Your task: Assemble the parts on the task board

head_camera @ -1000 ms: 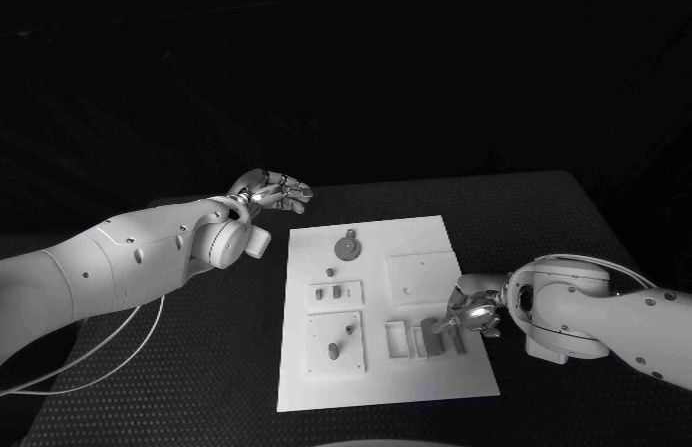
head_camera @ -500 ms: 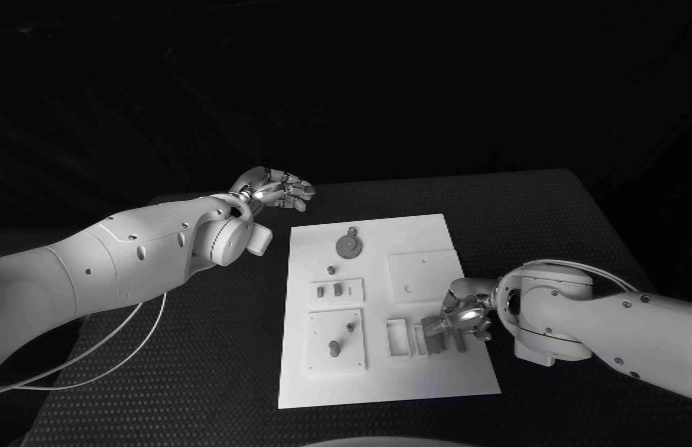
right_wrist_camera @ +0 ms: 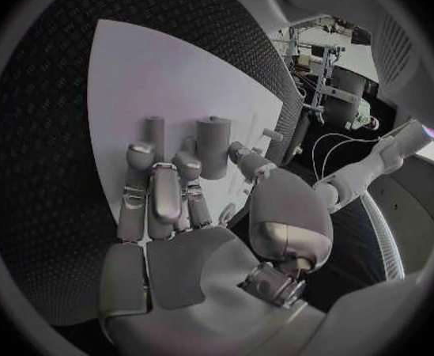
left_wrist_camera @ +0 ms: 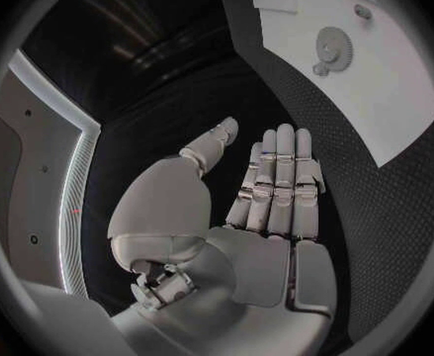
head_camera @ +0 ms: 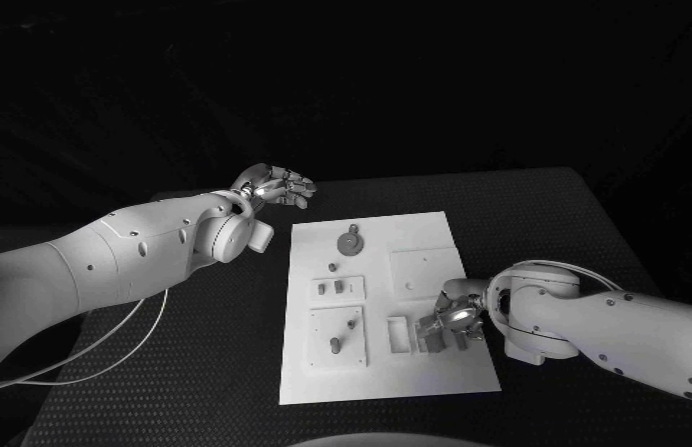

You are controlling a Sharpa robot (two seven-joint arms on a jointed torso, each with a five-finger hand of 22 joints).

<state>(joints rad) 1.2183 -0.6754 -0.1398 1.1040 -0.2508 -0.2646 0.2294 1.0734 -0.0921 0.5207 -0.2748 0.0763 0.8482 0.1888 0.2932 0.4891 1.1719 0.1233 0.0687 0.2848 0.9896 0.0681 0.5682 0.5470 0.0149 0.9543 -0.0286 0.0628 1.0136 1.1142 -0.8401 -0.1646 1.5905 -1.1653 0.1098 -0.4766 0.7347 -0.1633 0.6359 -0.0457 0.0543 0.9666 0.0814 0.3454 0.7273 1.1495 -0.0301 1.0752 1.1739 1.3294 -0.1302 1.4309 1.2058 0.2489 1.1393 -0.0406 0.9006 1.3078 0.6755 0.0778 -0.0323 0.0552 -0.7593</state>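
- The task board [head_camera: 378, 312] is a white rectangular plate lying flat on the black table [head_camera: 577, 217], with its long sides running away from me.
- It carries several raised white blocks with small grey parts in them; a round toothed gear [head_camera: 349, 241] sits near the board's far end, and my left wrist view shows it too [left_wrist_camera: 332, 46].
- Two grey pegs [right_wrist_camera: 213, 144] lie on their sides at the board's near right corner area, close together.
- My right hand [head_camera: 453, 319] is low over the board's near right part, right at those pegs.
- In my right wrist view the fingers [right_wrist_camera: 160, 194] are stretched toward the pegs, tips just beside them; I cannot tell whether they touch or pinch one, so I cannot say if this hand is holding anything.
- My left hand [head_camera: 274, 187] is raised off the board's far left corner, over the table, well apart from every part.
- Its fingers [left_wrist_camera: 281, 183] lie straight and side by side, thumb held out to the side, nothing in the palm: released.
- The board's left edge has bare table beside it.
- The board's far edge also has bare table beyond it, up to the table's dark rear edge.
- My right arm [head_camera: 591, 317] crowds the board's right edge near the front.
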